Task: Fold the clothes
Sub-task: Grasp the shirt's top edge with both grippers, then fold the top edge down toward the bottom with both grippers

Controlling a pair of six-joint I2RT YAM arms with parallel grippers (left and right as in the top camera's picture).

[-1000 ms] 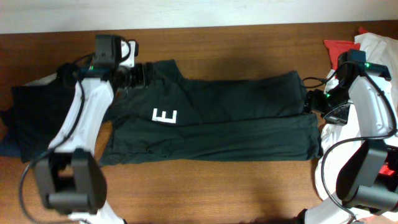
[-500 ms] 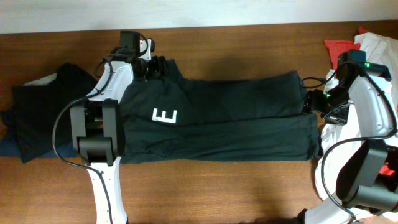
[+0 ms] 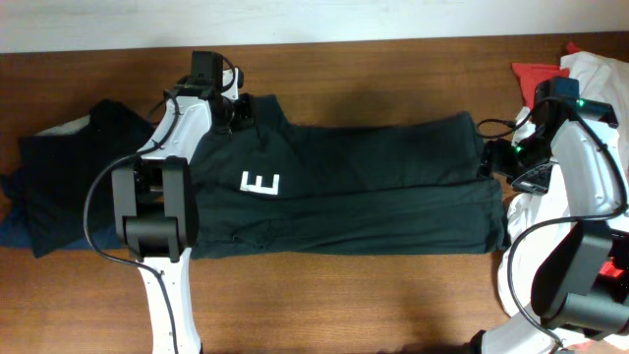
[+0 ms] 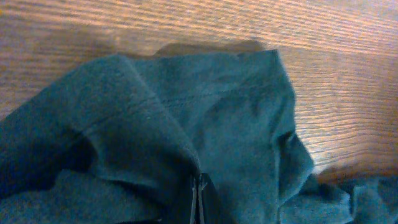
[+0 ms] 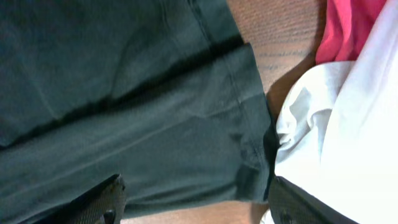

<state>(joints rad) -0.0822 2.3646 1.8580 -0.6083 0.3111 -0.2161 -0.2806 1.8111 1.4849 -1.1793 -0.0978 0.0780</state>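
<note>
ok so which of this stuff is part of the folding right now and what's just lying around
In the job: green shirt with the white E; left fingers, shut on its corner; right fingers, open at its far edge.
Lying about: black clothes pile at the left; white cloth and red cloth at the right.

- left gripper (image 3: 239, 108) moved toward 2 o'clock, now at 10 o'clock corner of dark green garment (image 3: 334, 187)
- left arm (image 3: 157, 206) swung toward 3 o'clock, black pile (image 3: 69, 177) now uncovered

Matt cloth garment (image 4: 236, 124) on wooden table (image 4: 348, 81) (visibly grained).
</note>
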